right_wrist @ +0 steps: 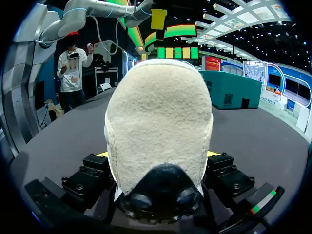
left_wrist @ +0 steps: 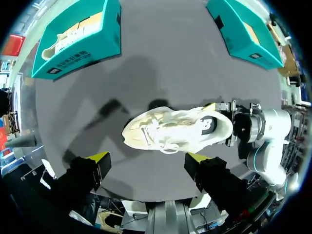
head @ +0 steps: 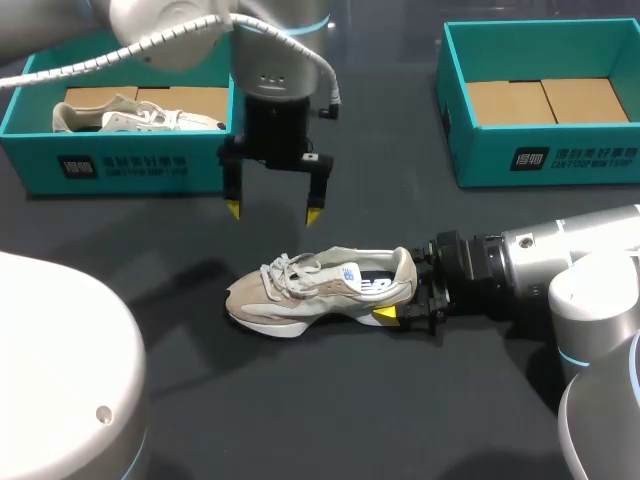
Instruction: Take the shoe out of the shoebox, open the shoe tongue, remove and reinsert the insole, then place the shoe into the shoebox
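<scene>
The shoe (head: 320,285) stands on its sole in the middle of the dark worktop (head: 400,420), out of both boxes. Its toe points to your left and its heel to your right.

Your right pincer (head: 400,290) lies low on the worktop and has hold of the heel. One finger presses on each side of it, and the right wrist view shows the fuzzy heel filling the gap between them.

Your left pincer (head: 273,211) hangs in the air above the laces. Its two yellow tips are spread wide and hold nothing. It does not touch the shoe.

The left shoebox (head: 130,165) sits at the far left with a second shoe (head: 130,118) lying inside. The right shoebox (head: 560,158) sits at the far right, showing only its brown cardboard floor.
</scene>
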`<state>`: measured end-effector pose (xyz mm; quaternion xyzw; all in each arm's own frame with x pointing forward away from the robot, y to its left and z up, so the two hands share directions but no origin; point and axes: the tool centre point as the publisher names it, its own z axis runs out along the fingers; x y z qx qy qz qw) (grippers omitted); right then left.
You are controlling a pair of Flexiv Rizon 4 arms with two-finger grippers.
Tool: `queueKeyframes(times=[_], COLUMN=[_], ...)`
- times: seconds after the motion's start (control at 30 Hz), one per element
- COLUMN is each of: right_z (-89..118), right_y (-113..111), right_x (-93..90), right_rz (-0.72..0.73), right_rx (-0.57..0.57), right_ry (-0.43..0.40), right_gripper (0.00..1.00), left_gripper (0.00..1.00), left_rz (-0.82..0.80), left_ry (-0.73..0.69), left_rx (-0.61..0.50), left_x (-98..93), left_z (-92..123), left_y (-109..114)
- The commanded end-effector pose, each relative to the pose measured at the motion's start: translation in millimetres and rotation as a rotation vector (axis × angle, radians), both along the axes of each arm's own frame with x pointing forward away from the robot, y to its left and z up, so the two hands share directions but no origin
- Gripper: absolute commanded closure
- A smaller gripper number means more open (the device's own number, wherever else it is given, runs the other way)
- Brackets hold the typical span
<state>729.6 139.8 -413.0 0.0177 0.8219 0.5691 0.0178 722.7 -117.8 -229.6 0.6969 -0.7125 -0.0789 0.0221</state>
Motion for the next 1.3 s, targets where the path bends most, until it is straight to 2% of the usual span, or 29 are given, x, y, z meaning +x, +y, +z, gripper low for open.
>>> queueKeyframes(times=[0.03,0.33,0.43,0.5,0.77,1.0,1.3], right_z=[0.8,0.8,0.8,0.8,0.8,0.8,0.8], right_y=[0.4,0.4,0.4,0.4,0.4,0.4,0.4], right_x=[-1.5,-1.5,-1.5,-1.5,-1.5,-1.5,-1.5], right_rz=[-0.002,-0.002,-0.002,-0.002,-0.002,-0.002,-0.002], right_rx=[-0.004,-0.004,-0.004,-0.004,-0.004,-0.004,-0.004], right_ry=[-0.001,-0.001,-0.001,-0.001,-0.001,-0.001,-0.001], right_gripper=[1.00,1.00,1.00,1.00,1.00,1.00,1.00], left_gripper=[0.00,0.00,0.00,0.00,0.00,0.00,0.00], left_rz=[0.117,-0.029,-0.092,-0.159,-0.159,-0.153,-0.136], left_ry=[-0.019,-0.091,-0.081,-0.049,-0.049,-0.039,-0.043], left_rx=[0.089,0.058,0.045,0.084,0.084,0.084,0.099], left_x=[-4.9,-10.9,-8.4,-6.8,-6.8,-11.3,-13.7], left_z=[-16.7,-33.9,-38.6,-41.2,-41.2,-71.8,-99.1], left_y=[-29.0,-60.1,-67.6,-71.6,-71.6,-84.6,-87.1])
